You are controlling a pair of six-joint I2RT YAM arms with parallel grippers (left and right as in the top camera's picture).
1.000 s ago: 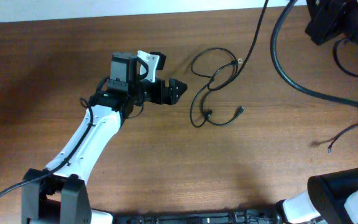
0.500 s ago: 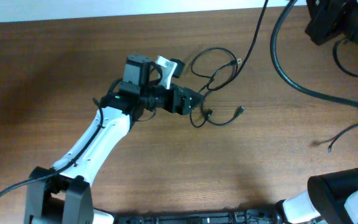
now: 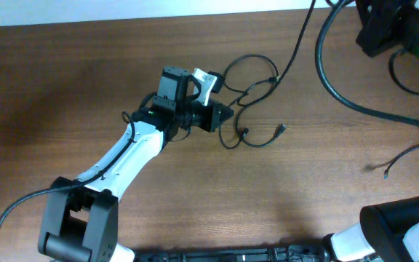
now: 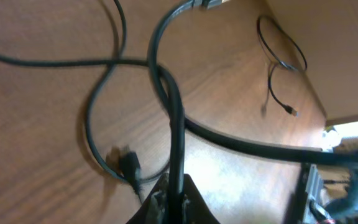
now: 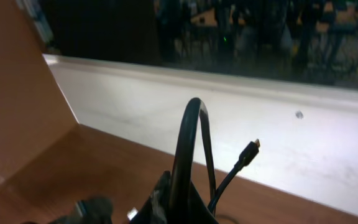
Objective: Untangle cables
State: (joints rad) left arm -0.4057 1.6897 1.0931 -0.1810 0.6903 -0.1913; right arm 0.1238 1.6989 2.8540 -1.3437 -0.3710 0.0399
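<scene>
Left gripper (image 3: 225, 113) was seen clamped on one strand (image 4: 176, 124) of the tangled cables (image 3: 247, 93), at the left side of the knot near the middle of the table (image 3: 86, 87). Right gripper (image 5: 174, 193) was likewise pinched shut on a looped cable (image 5: 184, 143), with a small plug (image 5: 251, 147) hanging beside it; which cable this was could not be told. Little was judged to be done: the loops were crossed over one another and their plug ends lay close together. One further cable (image 3: 388, 171) lay well apart on the right. The crossed strands were yet to be drawn apart and laid out singly.
</scene>
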